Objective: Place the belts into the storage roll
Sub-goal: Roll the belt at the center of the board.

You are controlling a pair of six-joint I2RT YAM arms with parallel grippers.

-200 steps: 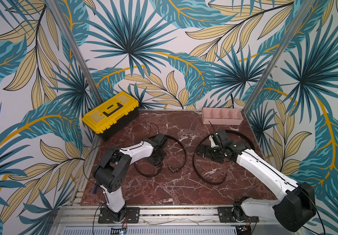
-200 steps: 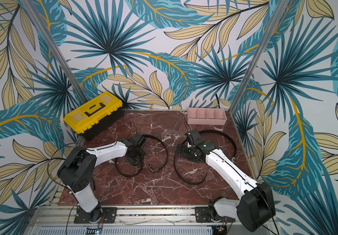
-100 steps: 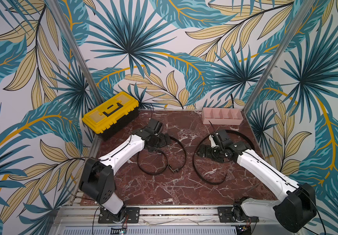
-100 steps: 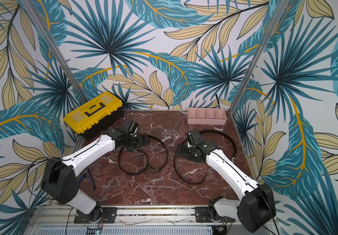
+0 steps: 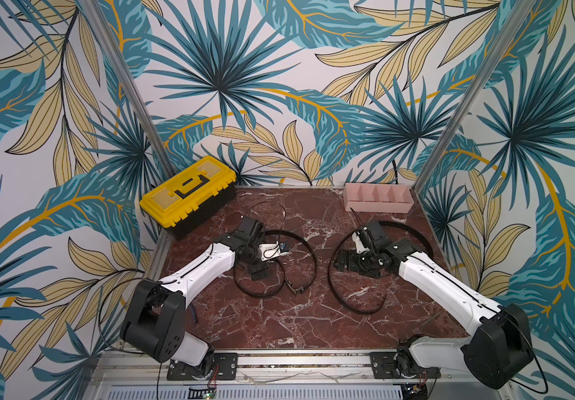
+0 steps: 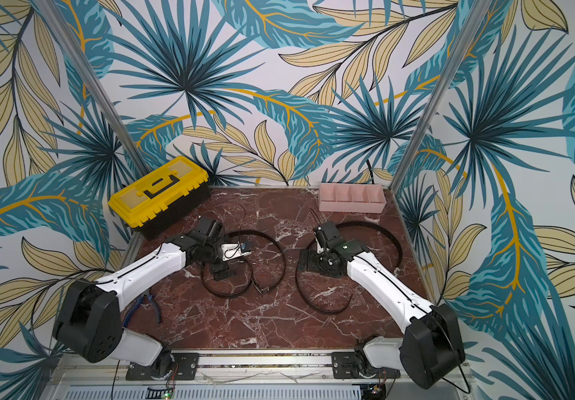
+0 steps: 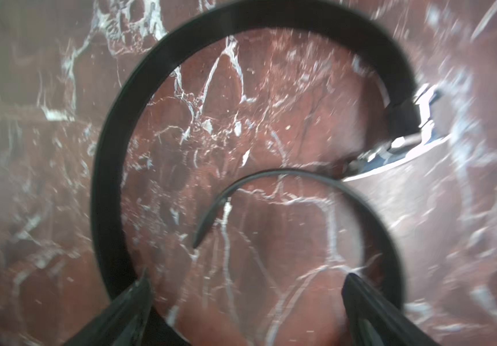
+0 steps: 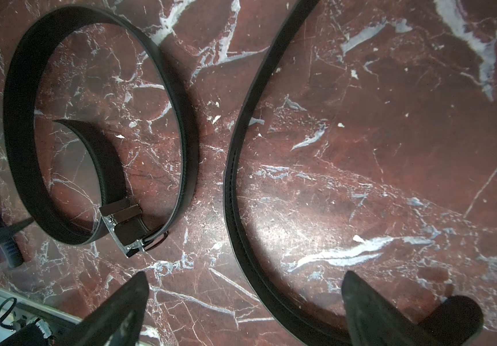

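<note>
Black and loosely curved on the table, the right belt passes under the gap of the released, empty right jaws, the pair nearer the pink storage tray, while the left belt curls beneath the equally spread left jaws

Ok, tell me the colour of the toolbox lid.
The toolbox lid is yellow, its handle black; clearest in a top view.

Palm-print walls, red marble tbl
</note>
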